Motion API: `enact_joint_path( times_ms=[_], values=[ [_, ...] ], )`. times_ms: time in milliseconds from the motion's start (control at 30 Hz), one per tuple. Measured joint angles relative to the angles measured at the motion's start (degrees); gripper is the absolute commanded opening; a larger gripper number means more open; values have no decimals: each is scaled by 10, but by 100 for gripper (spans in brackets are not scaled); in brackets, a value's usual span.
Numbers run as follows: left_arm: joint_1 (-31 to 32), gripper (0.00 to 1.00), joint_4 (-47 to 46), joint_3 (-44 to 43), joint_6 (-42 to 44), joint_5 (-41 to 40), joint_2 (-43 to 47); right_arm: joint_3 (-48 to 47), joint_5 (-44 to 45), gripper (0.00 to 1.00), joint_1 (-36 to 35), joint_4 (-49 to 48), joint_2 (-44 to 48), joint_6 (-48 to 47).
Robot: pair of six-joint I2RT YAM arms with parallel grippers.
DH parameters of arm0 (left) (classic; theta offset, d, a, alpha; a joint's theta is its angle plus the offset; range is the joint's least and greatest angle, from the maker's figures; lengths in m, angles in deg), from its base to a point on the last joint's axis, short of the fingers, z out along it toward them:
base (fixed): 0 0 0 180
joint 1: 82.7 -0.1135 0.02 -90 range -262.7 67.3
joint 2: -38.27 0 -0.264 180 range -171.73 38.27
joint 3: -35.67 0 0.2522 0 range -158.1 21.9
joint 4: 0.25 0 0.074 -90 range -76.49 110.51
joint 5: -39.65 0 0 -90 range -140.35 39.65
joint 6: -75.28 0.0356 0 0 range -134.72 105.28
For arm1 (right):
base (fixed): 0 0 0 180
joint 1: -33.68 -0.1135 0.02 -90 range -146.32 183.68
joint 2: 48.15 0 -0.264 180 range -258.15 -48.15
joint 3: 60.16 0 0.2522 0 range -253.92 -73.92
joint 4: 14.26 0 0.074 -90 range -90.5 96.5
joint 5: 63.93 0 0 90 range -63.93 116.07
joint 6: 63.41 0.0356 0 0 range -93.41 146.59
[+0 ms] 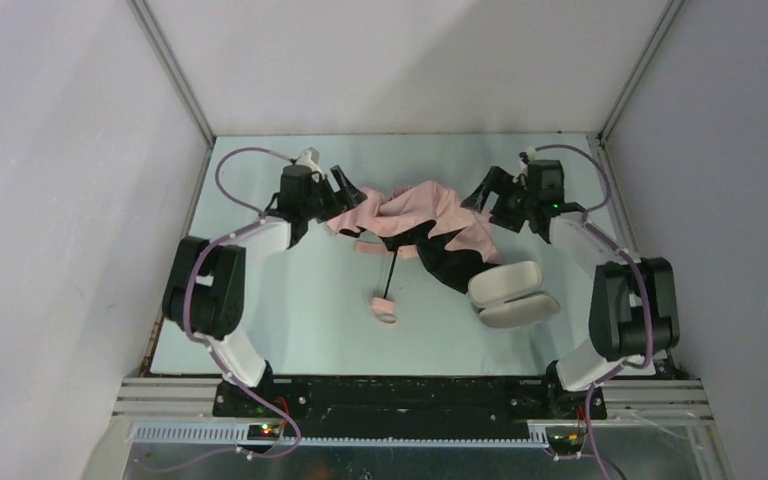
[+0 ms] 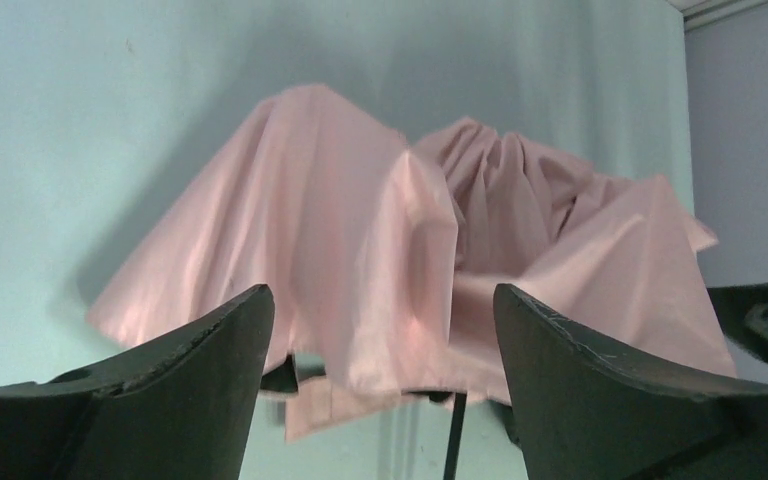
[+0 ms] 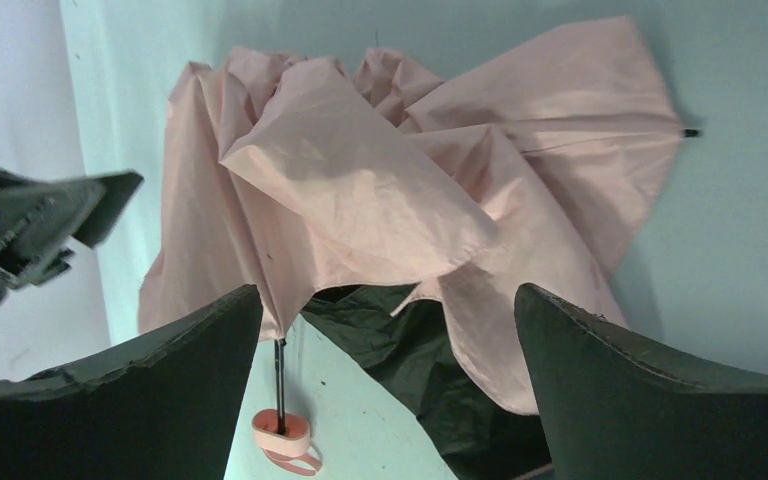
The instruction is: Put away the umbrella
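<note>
Because the umbrella (image 1: pixel 415 215) is only half folded, its canopy slumps in a loose heap on the bench (image 1: pixel 290 330). The two hands seem to be set at opposite ends of it so as to gather the fabric inward. The left hand (image 1: pixel 352 195) stands wide open at one edge of the heap, with pink cloth just ahead of and below it but nothing between its jaws; it grips nothing. The right hand (image 1: pixel 480 195) is spread as wide at the other edge and is likewise empty, the cloth lying just beyond it. So the umbrella lies between the hands, free of both, resting on the bench.

The fabric is a pale salmon pink, creased into soft ridges. A black lining (image 3: pixel 400 350) shows where a panel has turned over on the right hand's side. One rib tip (image 3: pixel 693 131) juts past the hem. The thin dark shaft (image 1: pixel 391 270) runs back from under the canopy toward the arms' bases and ends in a small pink handle (image 1: pixel 384 308) with a strap, well behind both hands. A pale oblong case (image 1: pixel 512 295) sits behind the right hand, just beside the black flap.
</note>
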Motion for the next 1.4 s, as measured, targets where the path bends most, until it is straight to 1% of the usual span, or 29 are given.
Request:
enact_joint_path(
  times_ms=[100,167,200,267,367,433,633,767,900,967,1033,1067,1100,1133,1267,1367,1400],
  values=[
    [0,81,12,-59,10,7,-54,-26,16,99,-39,1,-52,3],
    [0,69,11,-82,9,21,-87,-36,24,99,-62,-2,-83,9],
    [0,60,8,-90,7,30,-101,-41,26,99,-75,-6,-100,14],
    [1,52,0,-103,1,55,-141,-52,28,99,-96,-12,-134,24],
    [7,45,-18,-112,-15,87,-201,-84,22,100,-130,-30,-204,48],
    [10,40,-36,-111,-28,107,-225,-102,17,99,-148,-45,-235,63],
    [34,34,-49,-109,-33,116,-228,-175,66,99,-211,-28,-276,73],
    [52,34,-59,-103,-33,115,-228,-235,128,99,-241,42,-300,69],
    [65,32,-111,-70,-42,95,-223,-315,212,99,-269,147,-325,50],
    [69,34,-142,-42,-51,86,-213,-340,238,99,-280,184,-333,43],
    [72,41,-159,-17,-56,79,-200,-372,263,99,-290,230,-347,37],
    [74,49,-165,0,-58,70,-188,-389,277,99,-294,251,-356,33],
    [75,52,-167,20,-60,66,-173,-412,299,97,-300,276,-369,31],
    [77,55,-166,41,-61,57,-154,-425,310,96,-303,288,-379,29],
    [94,58,-179,157,-86,42,-47,-454,367,93,-317,318,-409,21],
    [112,59,-217,236,-118,41,10,-454,387,88,-323,318,-410,9],
    [115,60,-228,259,-127,40,23,-454,392,85,-324,318,-410,3]
  ],
)
